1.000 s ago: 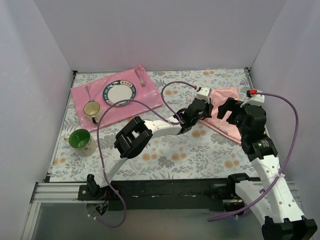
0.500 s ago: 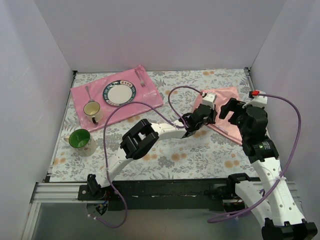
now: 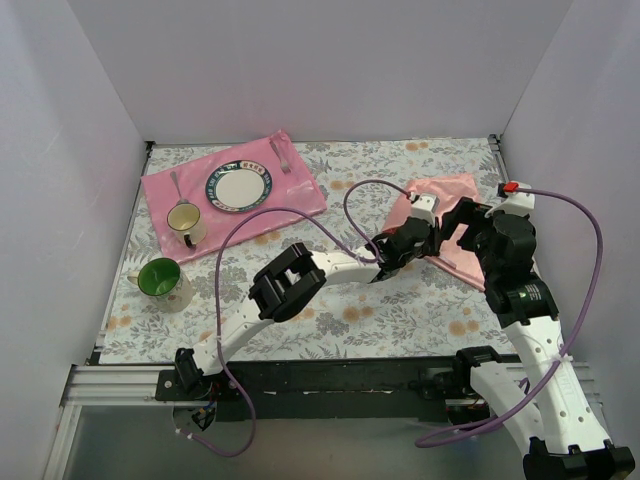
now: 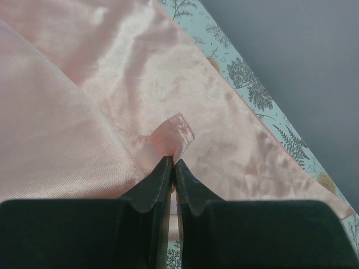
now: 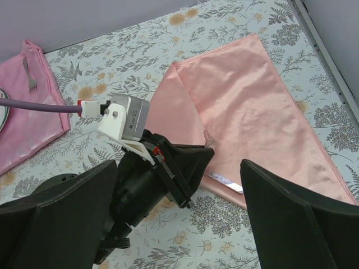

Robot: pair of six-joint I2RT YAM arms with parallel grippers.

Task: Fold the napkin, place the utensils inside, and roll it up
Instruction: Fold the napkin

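Left wrist view: left claw (image 4: 171, 163) is clenched on a small tuck of the napkin (image 4: 168, 67). The pinched cloth sticks up as a little loop just above the fingertips. Napkin is pale salmon-pink, plain, slightly shiny, thin. One layer lies folded over another, with a diagonal fold edge across the left of that view. Faint wrinkles around the pinch, rest lies flat.

Top view: napkin (image 3: 452, 190) sits on the table (image 3: 400, 300) at the right side toward the far end, close to the right wall. It is well apart from the hot-pink mat (image 3: 300, 195) at far left. Fork (image 3: 283, 156) and spoon (image 3: 177, 184) are both on that mat, either side of the plate (image 3: 238, 186). Left claw (image 3: 428, 238) is over the napkin's near-left part. Right claw (image 3: 463, 220) is just beside it, above the cloth.

Right wrist view: right claw (image 5: 178, 165) is released, fingers spread wide, not touching the napkin (image 5: 252, 95). Left claw (image 5: 206, 154) sits between them at the fold. A narrow silvery strip (image 5: 224, 182) shows at the napkin's near edge, can't tell what it is.

Vs 1 s ago: left arm has reached further right and a bit nearer, so its claw is deeper over the napkin. Its purple cable loop has swung right with it. Right arm barely shifted. Mat items unchanged.
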